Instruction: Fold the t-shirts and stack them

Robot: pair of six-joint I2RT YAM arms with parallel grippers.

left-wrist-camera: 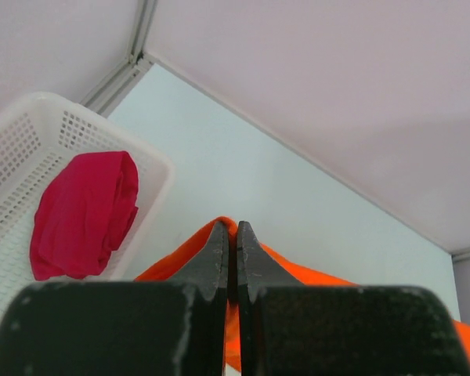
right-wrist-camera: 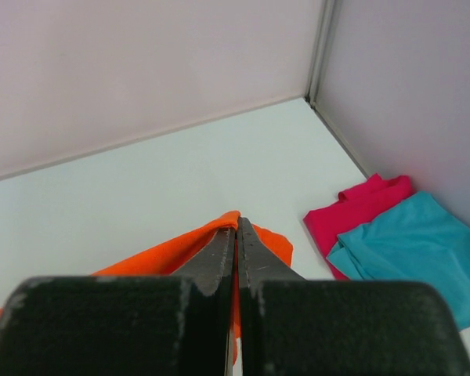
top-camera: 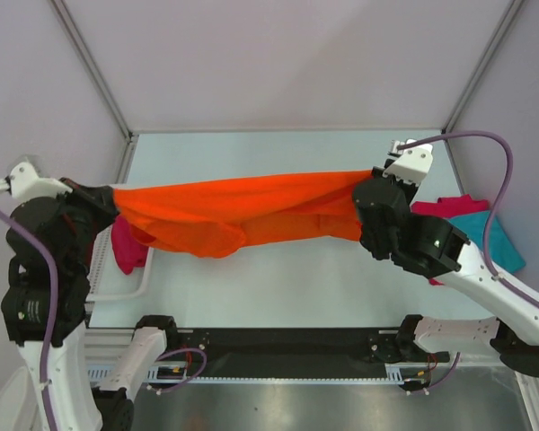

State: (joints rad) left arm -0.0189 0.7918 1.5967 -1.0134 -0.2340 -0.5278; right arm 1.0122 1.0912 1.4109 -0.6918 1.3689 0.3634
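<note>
The orange t-shirt (top-camera: 238, 213) hangs stretched between both arms above the table. My left gripper (top-camera: 110, 199) is shut on its left end; orange cloth (left-wrist-camera: 192, 244) shows pinched between the jaws at my left gripper (left-wrist-camera: 229, 227). My right gripper (top-camera: 370, 184) is shut on the right end, with orange cloth (right-wrist-camera: 164, 254) caught at my right gripper (right-wrist-camera: 236, 223). A teal t-shirt (top-camera: 490, 235) lies on a crimson t-shirt (top-camera: 445, 206) at the table's right edge; both show as the teal t-shirt (right-wrist-camera: 415, 247) and the crimson t-shirt (right-wrist-camera: 360, 207). Another crimson t-shirt (top-camera: 126, 244) sits in the basket.
A white mesh basket (left-wrist-camera: 19, 137) stands at the table's left edge, holding the crimson t-shirt (left-wrist-camera: 82, 211). Walls close the table (top-camera: 278, 287) on the left, back and right. The arm bases and a black rail run along the near edge.
</note>
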